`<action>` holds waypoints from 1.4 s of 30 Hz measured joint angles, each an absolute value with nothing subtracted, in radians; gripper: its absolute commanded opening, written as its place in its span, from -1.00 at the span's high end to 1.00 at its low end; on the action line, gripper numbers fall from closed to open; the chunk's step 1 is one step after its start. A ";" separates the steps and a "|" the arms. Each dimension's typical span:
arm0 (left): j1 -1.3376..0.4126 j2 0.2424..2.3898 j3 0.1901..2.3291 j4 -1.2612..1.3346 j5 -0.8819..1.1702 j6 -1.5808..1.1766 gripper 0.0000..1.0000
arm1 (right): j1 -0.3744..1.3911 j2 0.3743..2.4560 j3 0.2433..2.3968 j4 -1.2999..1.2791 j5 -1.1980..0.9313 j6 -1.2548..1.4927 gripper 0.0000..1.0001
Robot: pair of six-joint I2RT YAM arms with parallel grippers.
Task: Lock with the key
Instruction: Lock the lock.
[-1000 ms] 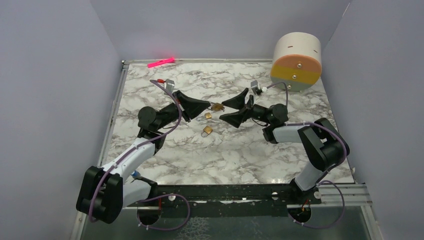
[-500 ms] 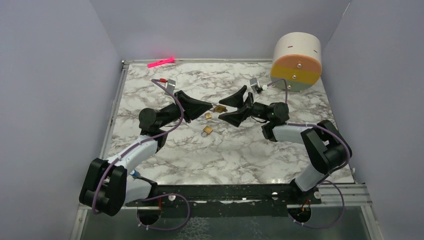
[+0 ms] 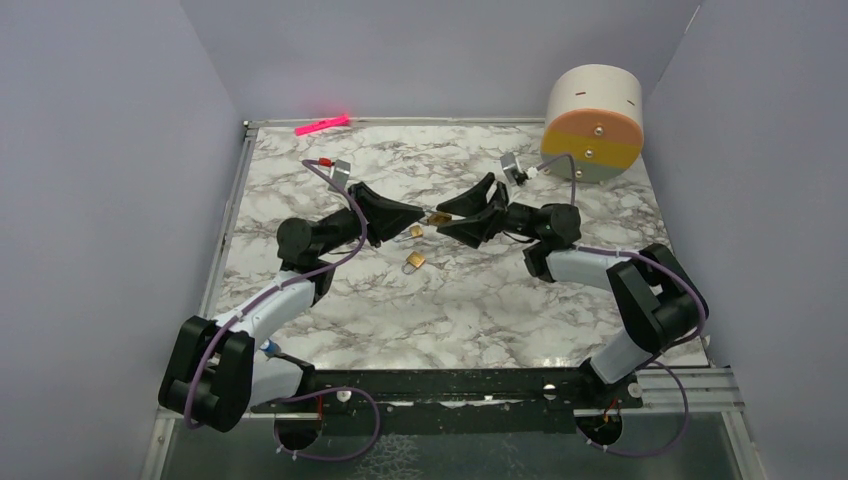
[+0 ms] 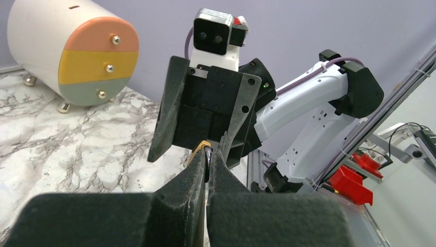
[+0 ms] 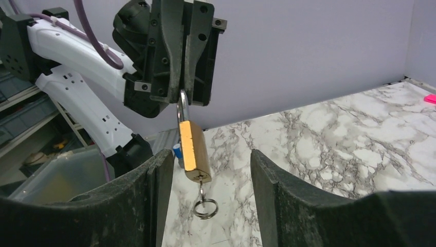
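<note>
1. Right gripper (image 5: 206,152) is held wide, set either side of the small brass padlock (image 5: 194,152). The left gripper (image 5: 181,93) is pinched on its silver shackle (image 5: 180,110) at 12 o'clock.
2. At 6 o'clock under the padlock, the tiny silver metal key (image 5: 201,191) appears seated, a wire ring (image 5: 206,209) dangling. Light, stiff, slippery handling is expected, so its exposed head should be pinched flat.
3. Two loose brass padlocks (image 3: 414,260) (image 3: 415,232) are seen on the marble table (image 3: 450,310) at 7 o'clock. The cream drum (image 3: 593,122) at 2 o'clock stands well apart.

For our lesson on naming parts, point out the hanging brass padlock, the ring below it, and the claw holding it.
brass padlock (image 5: 194,152), right wrist view, middle of its body.
ring (image 5: 205,216), right wrist view, its lower rim.
left claw (image 5: 182,95), right wrist view, midway between its closed fingertips.
</note>
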State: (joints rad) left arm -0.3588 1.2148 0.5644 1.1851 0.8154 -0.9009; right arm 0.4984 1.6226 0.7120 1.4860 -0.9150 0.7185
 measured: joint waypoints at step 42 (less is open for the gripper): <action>-0.348 1.195 0.540 1.241 0.829 -0.881 1.00 | 0.499 1.505 0.884 1.118 -1.120 0.805 0.98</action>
State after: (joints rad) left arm -0.3477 1.1950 0.5404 1.2411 0.8288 -0.8810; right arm 0.4988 1.5055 0.8837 1.1175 -1.1198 0.8047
